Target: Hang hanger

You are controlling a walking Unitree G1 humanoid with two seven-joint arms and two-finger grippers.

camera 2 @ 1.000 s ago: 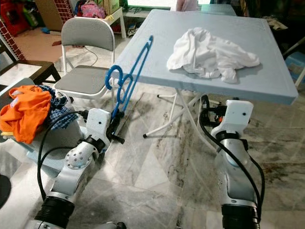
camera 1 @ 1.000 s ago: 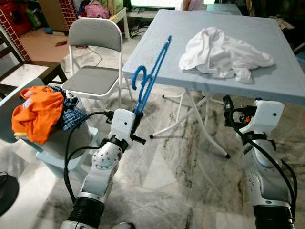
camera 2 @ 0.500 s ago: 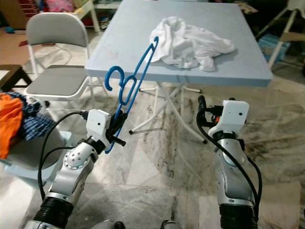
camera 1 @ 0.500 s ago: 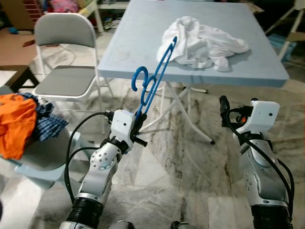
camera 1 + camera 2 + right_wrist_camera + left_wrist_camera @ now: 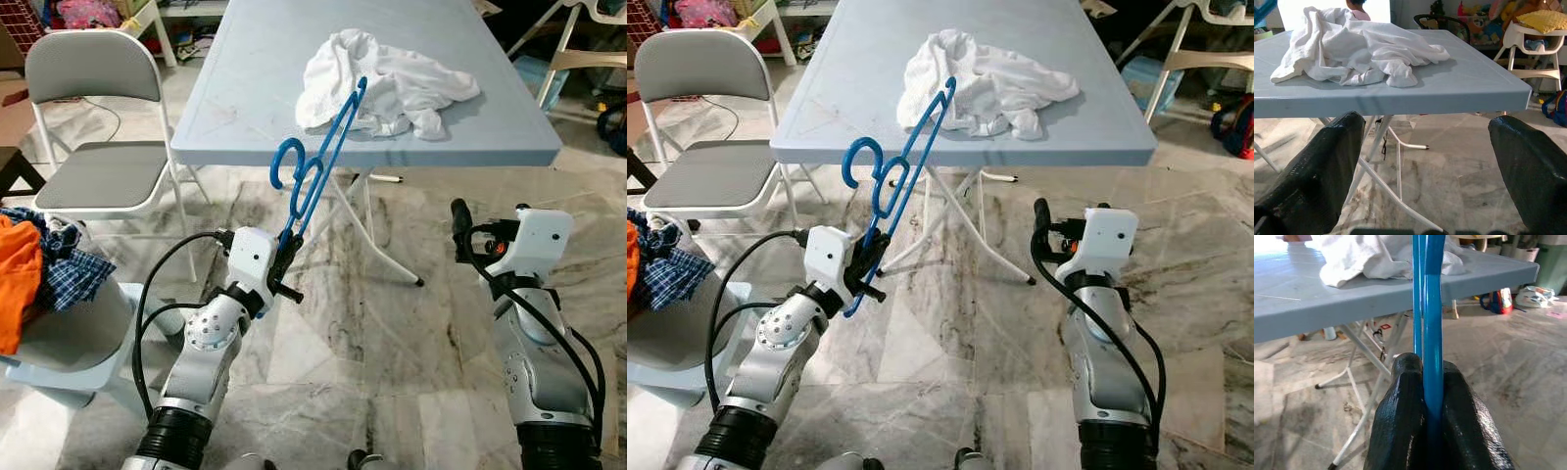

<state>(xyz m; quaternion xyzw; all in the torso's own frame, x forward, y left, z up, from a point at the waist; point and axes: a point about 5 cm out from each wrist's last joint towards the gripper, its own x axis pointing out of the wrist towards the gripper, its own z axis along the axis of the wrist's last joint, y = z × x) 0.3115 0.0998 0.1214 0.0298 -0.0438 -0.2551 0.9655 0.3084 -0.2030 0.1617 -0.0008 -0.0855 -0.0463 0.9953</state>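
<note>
A blue plastic hanger (image 5: 318, 157) stands upright and slanted in my left gripper (image 5: 283, 257), which is shut on its lower bar; in the left wrist view the black fingers (image 5: 1405, 421) clamp the blue bar (image 5: 1432, 323). The hanger's hook (image 5: 862, 157) points left, just in front of the table's near edge. A crumpled white garment (image 5: 382, 83) lies on the light blue folding table (image 5: 245, 108). My right gripper (image 5: 458, 227) is held low to the right of the table's legs, open, with nothing between its fingers (image 5: 1327, 166).
A grey folding chair (image 5: 93, 127) stands left of the table. Orange and checked clothes (image 5: 39, 269) lie piled on a pale stool at the far left. The table's white crossed legs (image 5: 377, 230) stand ahead on the marble floor. A white high chair (image 5: 1533, 44) is behind at the right.
The camera has shifted, so the table and chair sit further left and nearer in view. The left gripper keeps its hold on the hanger; both grippers have shifted and turned a little.
</note>
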